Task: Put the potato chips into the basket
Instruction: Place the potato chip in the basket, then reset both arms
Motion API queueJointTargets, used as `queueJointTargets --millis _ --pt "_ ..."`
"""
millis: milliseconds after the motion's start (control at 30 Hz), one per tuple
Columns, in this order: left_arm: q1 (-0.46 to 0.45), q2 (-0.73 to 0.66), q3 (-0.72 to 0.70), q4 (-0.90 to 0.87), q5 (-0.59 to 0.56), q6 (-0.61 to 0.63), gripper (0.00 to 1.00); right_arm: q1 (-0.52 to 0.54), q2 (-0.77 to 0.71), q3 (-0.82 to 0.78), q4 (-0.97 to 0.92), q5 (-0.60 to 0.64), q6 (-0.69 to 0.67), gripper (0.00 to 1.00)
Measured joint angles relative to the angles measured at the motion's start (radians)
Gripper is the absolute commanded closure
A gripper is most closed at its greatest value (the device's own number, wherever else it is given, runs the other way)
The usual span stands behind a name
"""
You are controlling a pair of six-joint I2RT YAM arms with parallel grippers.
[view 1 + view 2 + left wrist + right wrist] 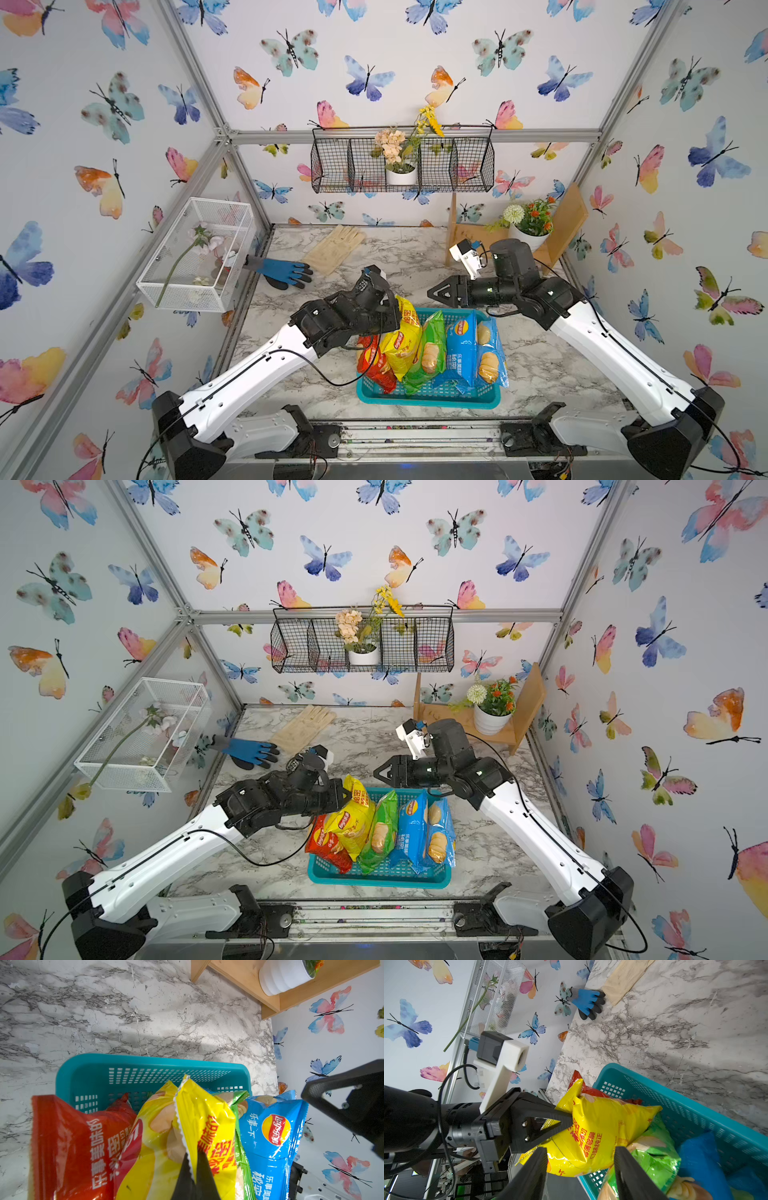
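Inside the teal basket [428, 400] lean five glossy, puffy chip bags [432, 353]: one red, one yellow, one green, two blue; the left hand [566, 1123] clenches the yellow bag [401, 345] by its edge, the right hand [432, 293] hangs released.

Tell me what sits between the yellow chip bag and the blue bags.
The green bag, squeezed between the yellow bag and the nearer blue bag; both top views show it.

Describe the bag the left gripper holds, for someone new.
Find the teal basket at the table's front. Among its chip bags, look between the red bag and the green bag: the only yellow bag, sealed edge pinched by the left gripper.
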Motion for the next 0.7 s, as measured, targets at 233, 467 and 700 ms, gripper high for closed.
queueJointTargets --millis 233,467,700 --pt "0.015 0.057 0.044 -0.021 -0.031 0.025 0.32 0.0 0.0 0.045 -0.075 0.114 -0.06 0.37" --pt "0.131 0.004 0.16 -0.135 -0.078 0.093 0.01 0.0 -0.001 0.173 -0.178 0.35 -0.146 0.29" --pt "0.263 -0.104 0.341 -0.153 -0.241 0.251 0.01 0.0 -0.105 0.12 -0.114 0.606 -0.205 0.16"
